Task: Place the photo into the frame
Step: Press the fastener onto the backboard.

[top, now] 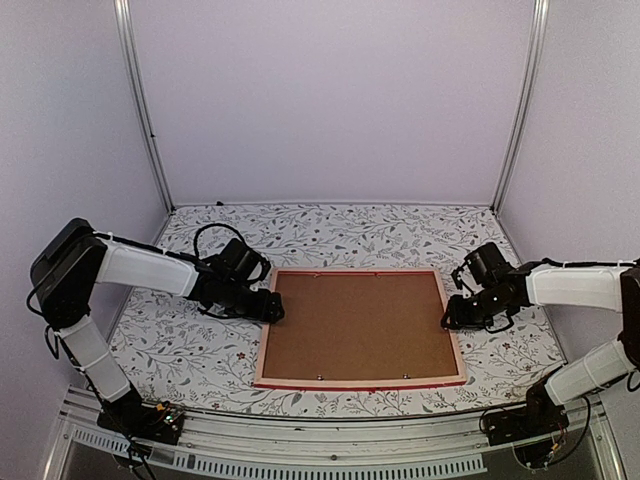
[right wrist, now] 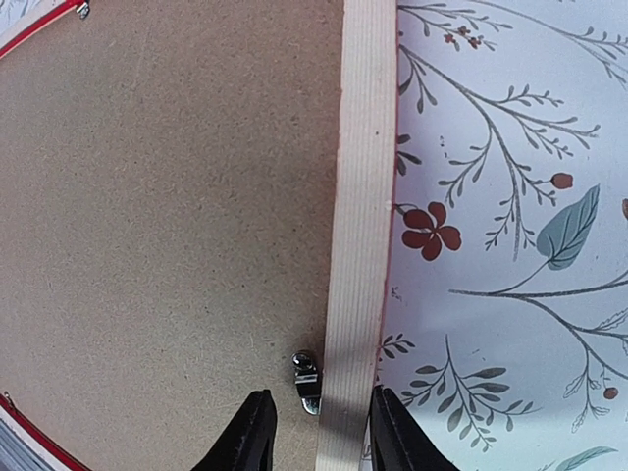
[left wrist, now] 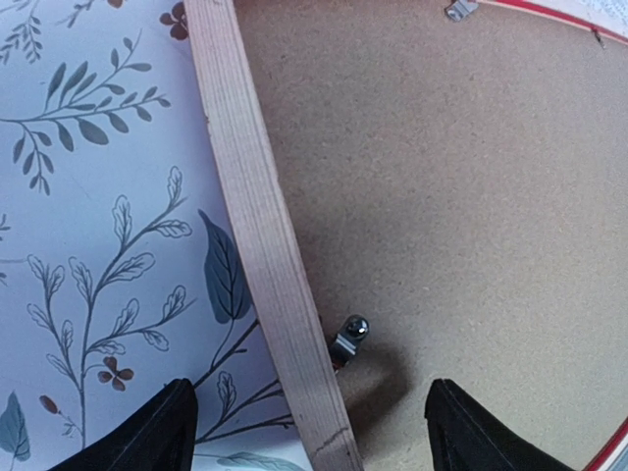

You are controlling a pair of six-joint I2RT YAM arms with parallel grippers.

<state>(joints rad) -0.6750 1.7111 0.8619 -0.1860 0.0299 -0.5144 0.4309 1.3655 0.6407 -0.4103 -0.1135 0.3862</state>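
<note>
Rectangular pale-grained wooden frame [top: 360,384] around flat speckled brown fibreboard backing [top: 355,325]

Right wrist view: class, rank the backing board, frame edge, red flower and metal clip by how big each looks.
1. backing board
2. frame edge
3. red flower and metal clip: both small, and too alike to rank.

The frame [left wrist: 265,245] has pale wood sides with a thin red edge. Inside the frame, the board [left wrist: 442,196] is plain brown. Around the frame, the table cover [left wrist: 88,294] is white with grey-green leaves and small red flowers.
</note>
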